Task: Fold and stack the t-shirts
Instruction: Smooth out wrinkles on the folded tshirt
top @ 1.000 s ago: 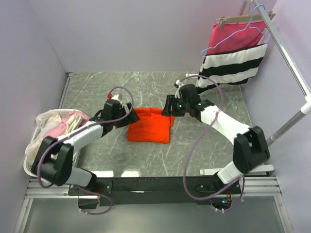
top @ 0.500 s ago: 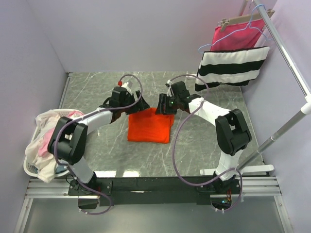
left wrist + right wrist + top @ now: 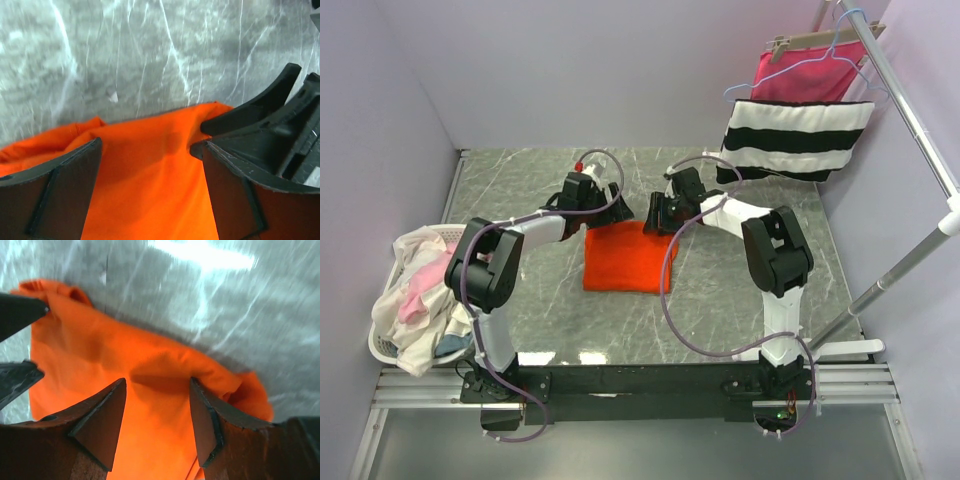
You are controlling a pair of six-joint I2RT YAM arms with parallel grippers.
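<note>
A bright orange-red t-shirt (image 3: pixel 625 262) lies folded into a rough rectangle in the middle of the table. Both grippers hover at its far edge. My left gripper (image 3: pixel 603 213) is over the far left corner and stands open, with orange cloth (image 3: pixel 150 190) lying between its fingers (image 3: pixel 60 195). My right gripper (image 3: pixel 658 215) is over the far right corner, also open, straddling a raised fold of the shirt (image 3: pixel 160 365). Neither jaw pair pinches the cloth. Cream-white and pale pink t-shirts (image 3: pixel 415 285) are heaped at the left.
The heap fills a white laundry basket (image 3: pixel 380 345) at the table's left edge. A pink cloth with black and white stripes (image 3: pixel 795 135) hangs from a hanger on a metal rail (image 3: pixel 910 110) at the back right. Lilac walls enclose the marble table (image 3: pixel 520 180).
Both arms swung in and reached forward to the shirt's far edge, drawing closer together. The striped cloth swung on its hanger. The orange shirt stayed put.
</note>
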